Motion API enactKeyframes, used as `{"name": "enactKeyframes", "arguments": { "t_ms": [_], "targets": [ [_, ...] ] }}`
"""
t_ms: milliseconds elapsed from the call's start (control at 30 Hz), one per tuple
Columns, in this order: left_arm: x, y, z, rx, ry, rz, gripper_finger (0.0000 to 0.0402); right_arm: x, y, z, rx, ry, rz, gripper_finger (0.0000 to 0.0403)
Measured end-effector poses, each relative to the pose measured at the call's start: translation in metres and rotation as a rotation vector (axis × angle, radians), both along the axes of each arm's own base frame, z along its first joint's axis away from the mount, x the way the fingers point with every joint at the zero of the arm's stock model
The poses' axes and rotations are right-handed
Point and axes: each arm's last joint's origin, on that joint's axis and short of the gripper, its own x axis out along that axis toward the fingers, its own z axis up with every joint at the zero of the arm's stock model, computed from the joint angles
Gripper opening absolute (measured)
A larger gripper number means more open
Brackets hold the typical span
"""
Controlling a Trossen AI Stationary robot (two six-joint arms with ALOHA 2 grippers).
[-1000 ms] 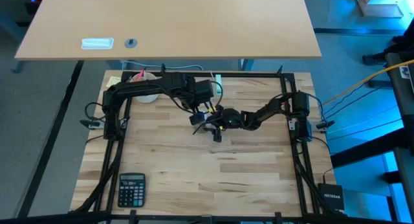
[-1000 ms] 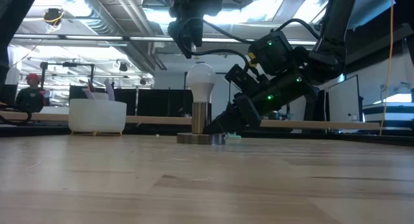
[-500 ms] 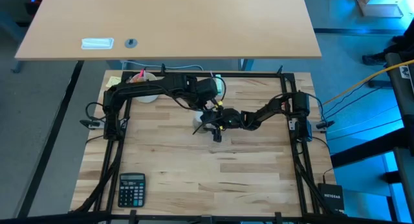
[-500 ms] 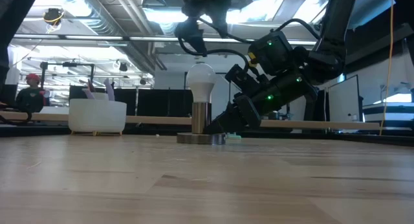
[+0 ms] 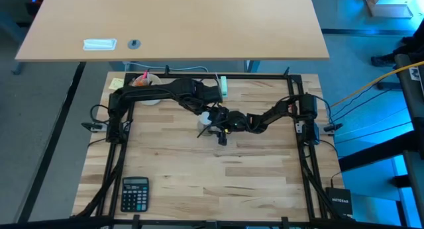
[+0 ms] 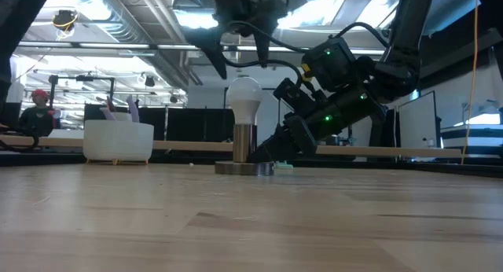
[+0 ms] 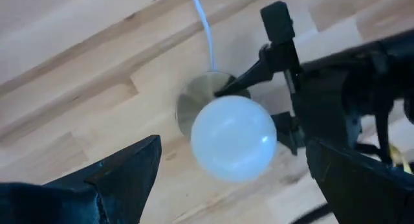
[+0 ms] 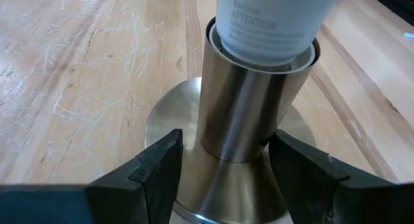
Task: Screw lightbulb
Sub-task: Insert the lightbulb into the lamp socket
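As you looked down from the high view, the left pincer [image 5: 213,112] had turned in the last second while staying above the lightbulb [image 5: 206,118], while the right pincer [image 5: 221,125] had not budged from the socket stand. That turn suggested the arm was lining up to come down and twist, so the turning step looked about to begin rather than done. Around the pair you had bare table [image 5: 199,176] toward the front; the calculator [image 5: 134,193] sat well apart near the front left corner and the white bowl [image 5: 151,96] lay near the back left edge, under the left arm's reach. From the low view, the left pincer [image 6: 238,64] hung wide open just above the lightbulb [image 6: 244,99], its fingers splayed to either side and not touching the glass, and the bulb stood upright in the socket stand [image 6: 244,152]. Through the left wrist view you saw the lightbulb [image 7: 233,138] centred between the wide fingers [image 7: 110,179], with the white cord [image 7: 204,20] trailing away across the boards. Through the right wrist view, the right pincer's fingers [image 8: 152,169] stood half-spread on either side of the socket stand [image 8: 249,120], bracing it, the bulb neck seated in its top.
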Motion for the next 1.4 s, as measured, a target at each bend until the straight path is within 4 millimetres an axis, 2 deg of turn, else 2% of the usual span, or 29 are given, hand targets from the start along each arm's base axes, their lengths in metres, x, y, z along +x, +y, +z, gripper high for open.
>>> {"name": "enactKeyframes", "arguments": {
  "t_ms": [233, 500, 967, 1200, 1400],
  "targets": [
    [0.013, -0.004, -0.024, -0.02, 0.06, -0.015, 0.0375, 0.0, 0.0, 0.0, 0.006, 0.0, -0.005, 0.0227],
    [0.016, 0.0, -0.031, -0.025, 0.078, 0.007, 0.0372, 0.0, 0.0, 0.0, 0.006, 0.0, -0.005, 0.0227],
    [0.019, 0.0, -0.038, -0.019, 0.111, -0.043, 0.0285, 0.0, 0.0, 0.0, 0.006, 0.0, -0.005, 0.0227],
    [0.018, 0.0, -0.038, 0.016, 0.145, -0.254, 0.0247, 0.0, 0.0, 0.0, 0.005, 0.0, -0.004, 0.0227],
    [0.019, -0.001, -0.038, 0.112, 0.22, -0.71, 0.0258, 0.0, 0.0, 0.0, -0.006, 0.001, 0.002, 0.0227]
  ]
}}
